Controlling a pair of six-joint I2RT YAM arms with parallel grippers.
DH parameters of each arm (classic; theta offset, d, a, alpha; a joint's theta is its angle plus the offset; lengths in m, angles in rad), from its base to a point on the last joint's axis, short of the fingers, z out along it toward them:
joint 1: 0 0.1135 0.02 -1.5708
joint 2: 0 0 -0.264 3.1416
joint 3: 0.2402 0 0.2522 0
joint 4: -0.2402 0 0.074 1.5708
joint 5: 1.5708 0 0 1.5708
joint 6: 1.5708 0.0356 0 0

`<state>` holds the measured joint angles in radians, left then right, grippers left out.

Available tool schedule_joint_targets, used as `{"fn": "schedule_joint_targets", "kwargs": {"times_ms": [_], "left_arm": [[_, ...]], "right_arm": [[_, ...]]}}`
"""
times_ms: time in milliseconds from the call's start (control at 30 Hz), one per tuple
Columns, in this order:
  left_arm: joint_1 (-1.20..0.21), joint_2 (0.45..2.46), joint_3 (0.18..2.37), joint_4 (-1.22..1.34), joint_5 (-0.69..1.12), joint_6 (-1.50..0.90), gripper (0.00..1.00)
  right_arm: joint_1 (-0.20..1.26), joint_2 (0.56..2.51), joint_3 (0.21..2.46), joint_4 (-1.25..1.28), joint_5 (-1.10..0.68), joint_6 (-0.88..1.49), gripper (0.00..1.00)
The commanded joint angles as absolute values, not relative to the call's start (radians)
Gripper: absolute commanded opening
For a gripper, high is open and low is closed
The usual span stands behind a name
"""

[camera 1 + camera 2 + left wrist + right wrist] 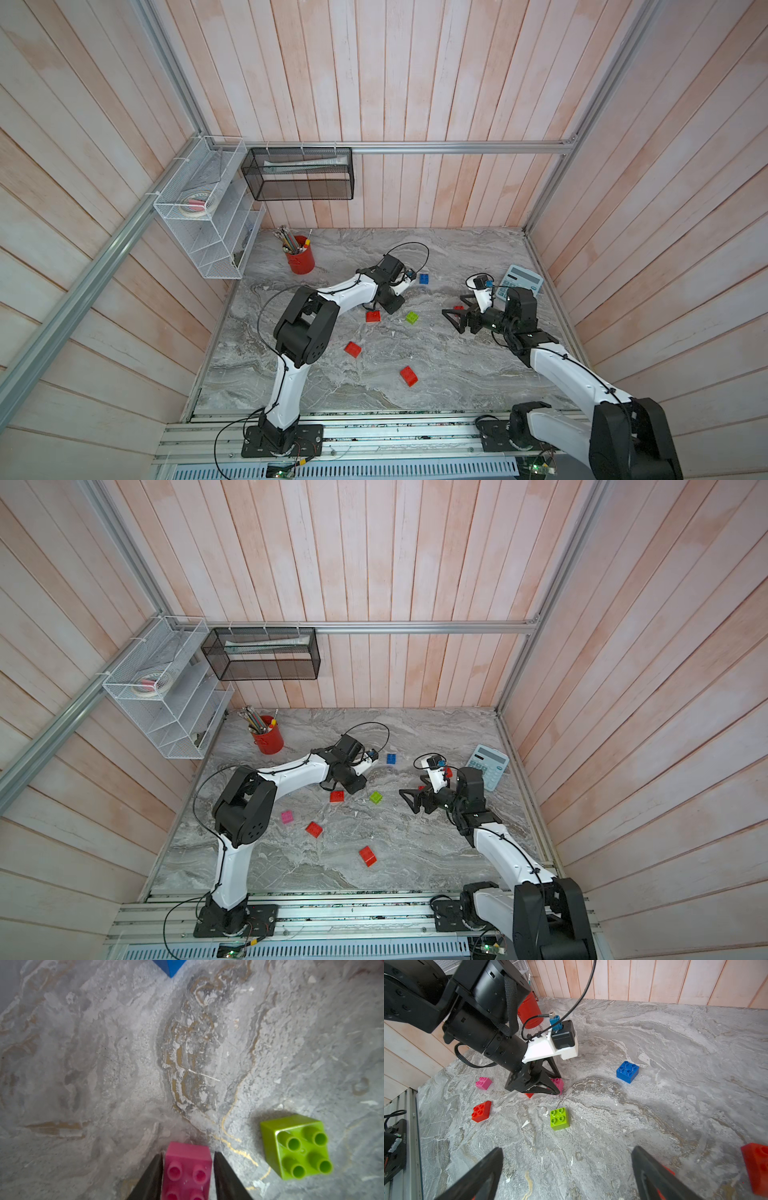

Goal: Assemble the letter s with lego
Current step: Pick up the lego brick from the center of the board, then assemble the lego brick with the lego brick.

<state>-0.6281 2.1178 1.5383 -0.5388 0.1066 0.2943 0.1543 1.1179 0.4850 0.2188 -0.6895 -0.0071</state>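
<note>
Right now the left claw [188,1153] is closing around a pink brick's sides. The brick is apparently sitting on the tabletop [104,1064] near a green brick [295,1147]. The right claw [568,1148] is hovering wide open, holding nothing, with a red brick [756,1169] lying near it.

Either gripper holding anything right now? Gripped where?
Left gripper flanks a pink brick at two opposite side walls, brick on the table; actual contact can't be told. Right gripper: open, empty.
</note>
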Motion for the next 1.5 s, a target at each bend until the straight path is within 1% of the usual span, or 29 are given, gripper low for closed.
{"fn": "schedule_joint_targets", "kwargs": {"times_ms": [0,233,400,533,667,833,933,1067,1300,1467], "left_arm": [[-0.635,2.143,1.577,-0.571,0.092,0.305,0.39],[-0.635,2.149,1.596,-0.599,0.076,0.273,0.27],[-0.635,2.152,1.626,-0.639,0.038,0.174,0.27],[-0.635,2.141,1.663,-0.689,-0.024,0.013,0.25],[-0.638,2.118,1.677,-0.74,-0.065,-0.157,0.26],[-0.644,2.041,1.602,-0.72,-0.075,-0.331,0.27],[-0.646,2.021,1.587,-0.753,-0.095,-0.411,0.27],[-0.659,1.988,1.582,-0.799,-0.139,-0.487,0.27],[-0.661,1.951,1.52,-0.796,-0.166,-0.598,0.27],[-0.662,1.961,1.507,-0.765,-0.144,-0.644,0.27]], "right_arm": [[0.149,1.109,0.471,0.204,-0.697,-0.003,0.98],[0.149,1.109,0.469,0.206,-0.702,-0.003,0.98],[0.149,1.112,0.469,0.21,-0.704,0.002,0.98],[0.149,1.117,0.472,0.221,-0.703,0.017,0.98],[0.149,1.13,0.477,0.228,-0.707,0.034,0.98],[0.155,1.146,0.474,0.26,-0.72,0.073,0.98],[0.165,1.15,0.469,0.29,-0.728,0.104,0.98],[0.182,1.17,0.466,0.314,-0.727,0.12,0.98],[0.209,1.197,0.455,0.363,-0.73,0.147,0.98],[0.215,1.198,0.446,0.371,-0.732,0.153,0.98]]}}
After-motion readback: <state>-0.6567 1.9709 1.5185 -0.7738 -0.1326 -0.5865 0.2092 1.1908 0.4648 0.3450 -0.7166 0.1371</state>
